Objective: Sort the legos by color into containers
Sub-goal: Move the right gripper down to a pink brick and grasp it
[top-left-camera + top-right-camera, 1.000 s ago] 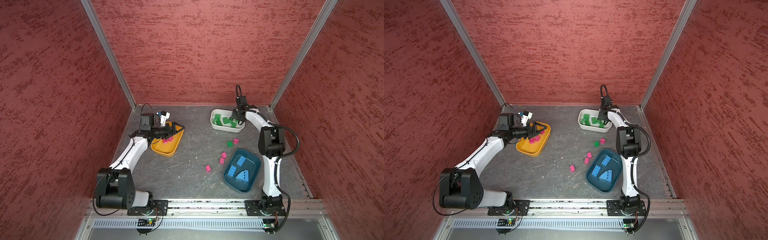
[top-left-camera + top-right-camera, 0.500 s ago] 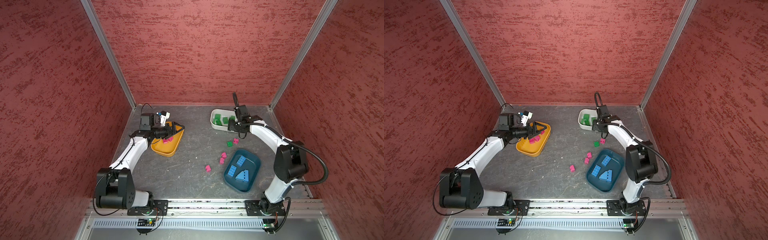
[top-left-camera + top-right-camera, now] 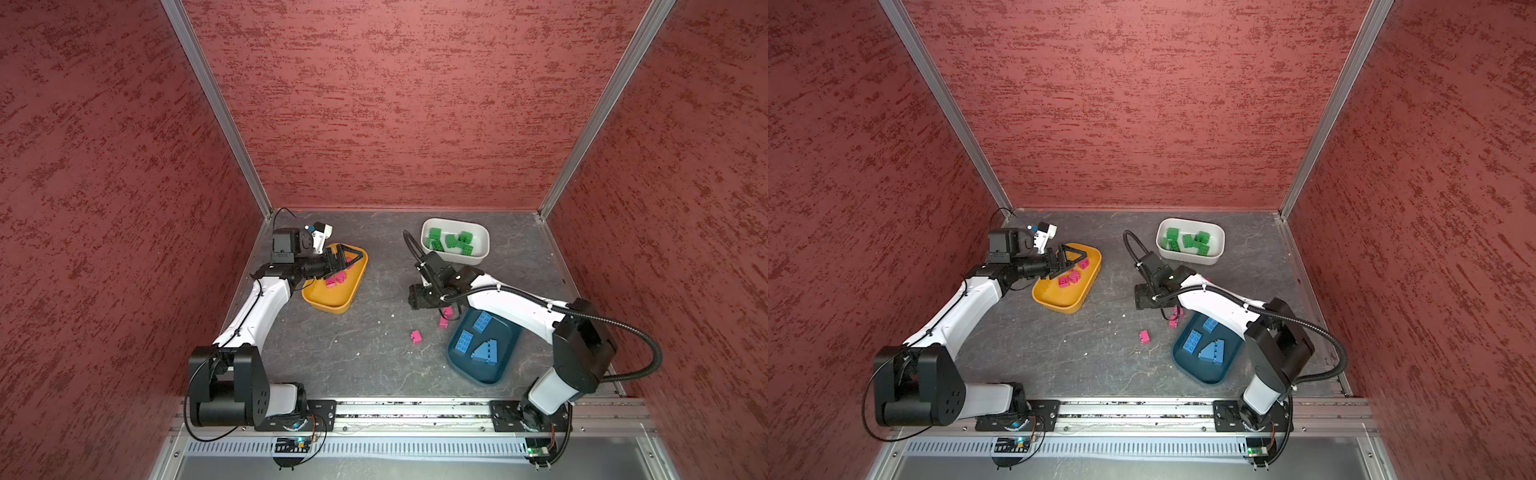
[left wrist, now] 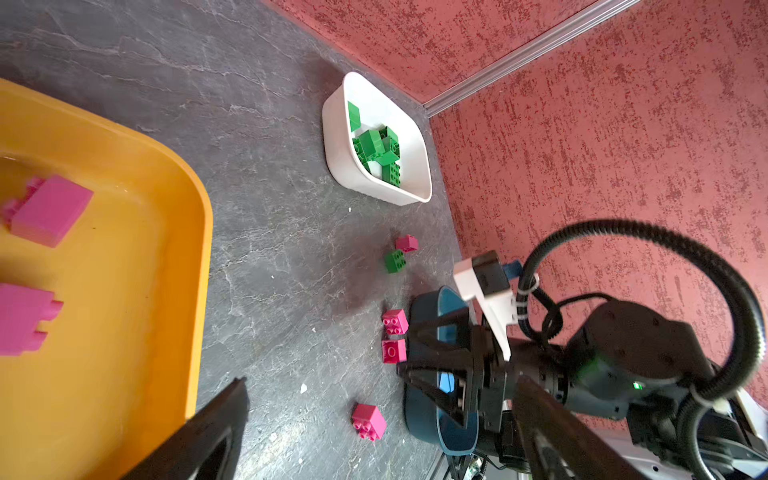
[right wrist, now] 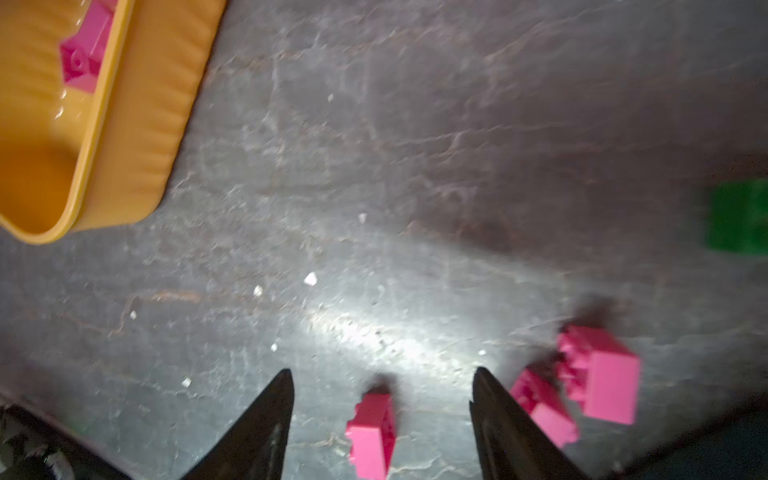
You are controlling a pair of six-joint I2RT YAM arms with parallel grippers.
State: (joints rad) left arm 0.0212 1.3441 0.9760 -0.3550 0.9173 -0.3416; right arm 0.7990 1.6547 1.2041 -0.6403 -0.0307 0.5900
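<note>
Looking in, you have red textured walls (image 3: 374, 104) boxing a grey, stone-veined tabletop (image 3: 353, 365); your left arm (image 3: 262, 303) stretches along the left wall, wrist level, left gripper (image 3: 353, 257) over the yellow-orange bin (image 3: 328, 299), fingers spread wide and empty; your right arm (image 3: 511, 305) bends across the teal bin (image 3: 498, 370) toward the middle, right gripper (image 5: 382, 370) low, fingers parted and holding nothing, a loose pink brick (image 5: 372, 432) on the tabletop showing between them; the white bin (image 3: 469, 258) by the back wall holds green bricks (image 3: 435, 236); pink bricks (image 3: 336, 280) lie in the yellow-orange bin, blue bricks (image 3: 464, 341) in the teal; a pink pair (image 5: 594, 374) sits just beside the teal bin; one green brick (image 4: 395, 261) lies loose.
</note>
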